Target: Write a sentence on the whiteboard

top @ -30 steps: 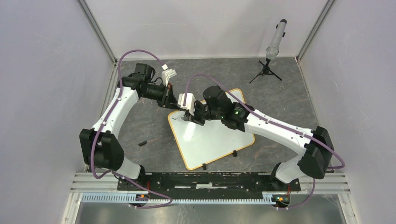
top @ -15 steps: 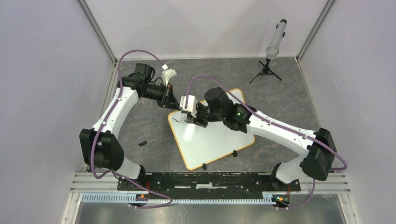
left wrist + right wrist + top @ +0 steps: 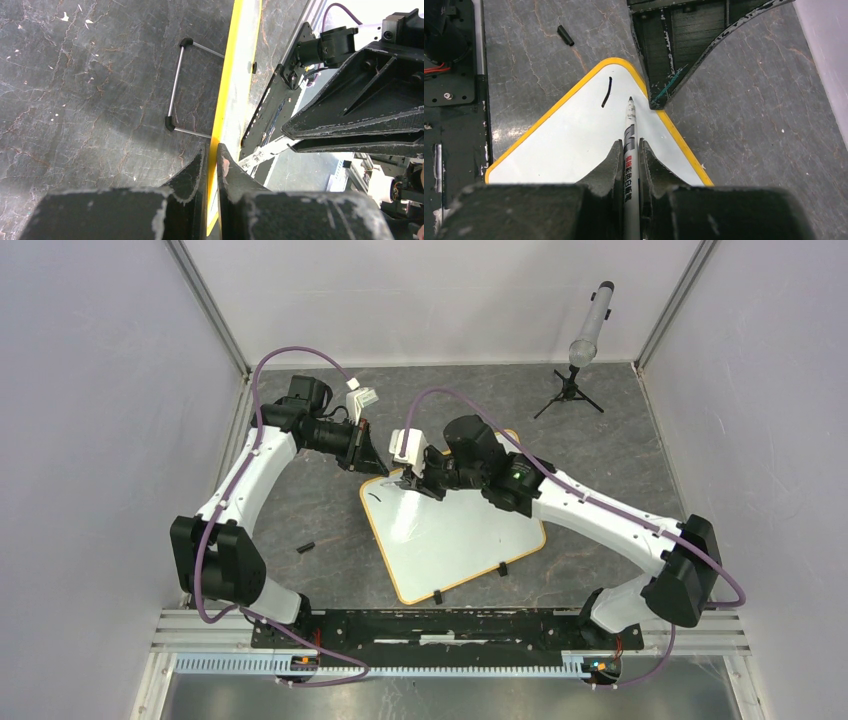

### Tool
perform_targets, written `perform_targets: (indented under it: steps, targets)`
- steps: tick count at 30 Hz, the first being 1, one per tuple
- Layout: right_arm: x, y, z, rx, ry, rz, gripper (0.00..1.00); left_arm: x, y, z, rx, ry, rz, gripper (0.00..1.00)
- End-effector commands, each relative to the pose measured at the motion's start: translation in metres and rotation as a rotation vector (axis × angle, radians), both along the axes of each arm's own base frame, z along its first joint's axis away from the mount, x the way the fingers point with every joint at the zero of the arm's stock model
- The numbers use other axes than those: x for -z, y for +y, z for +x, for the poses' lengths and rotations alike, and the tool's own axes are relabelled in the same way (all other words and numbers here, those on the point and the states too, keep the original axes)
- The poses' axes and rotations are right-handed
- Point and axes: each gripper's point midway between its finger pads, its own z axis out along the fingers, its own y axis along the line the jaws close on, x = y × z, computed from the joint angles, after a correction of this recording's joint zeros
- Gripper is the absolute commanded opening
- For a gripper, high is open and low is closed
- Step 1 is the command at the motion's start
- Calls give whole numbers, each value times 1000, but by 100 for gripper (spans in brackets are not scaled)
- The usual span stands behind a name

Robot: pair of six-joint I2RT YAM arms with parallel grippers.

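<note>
the whiteboard [image 3: 455,540] stands propped at a slant on the worktop [image 3: 320,510], its far edge pinched by the left pincer [image 3: 212,160]. a marker [image 3: 630,130] is pinched by the right pincer [image 3: 629,147], its tip near the only stroke [image 3: 607,92]. the tip should be pressed lightly and the board held firm.

The white left arm [image 3: 245,475] is angling forward, its black left gripper [image 3: 214,150] pinching the yellow-framed white whiteboard [image 3: 227,85] by the edge. The white right arm [image 3: 600,515] is pointing leftward, its black right gripper [image 3: 630,146] clamping a grey marker [image 3: 629,117].
</note>
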Motion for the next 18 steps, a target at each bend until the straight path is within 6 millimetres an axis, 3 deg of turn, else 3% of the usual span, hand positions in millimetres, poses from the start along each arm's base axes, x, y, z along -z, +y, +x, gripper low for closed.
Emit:
perform_targets:
  steps: [1, 10, 18]
  targets:
    - [-25, 6, 12, 34, -41, 55, 0, -9, -4, -7, 37, -12, -37, 2]
    - [-5, 8, 12, 29, -8, 13, 0, -9, -4, -8, 40, -16, -35, 2]
    - [2, 8, -2, -7, 26, 8, 0, -8, -4, -7, 40, -17, -35, 2]
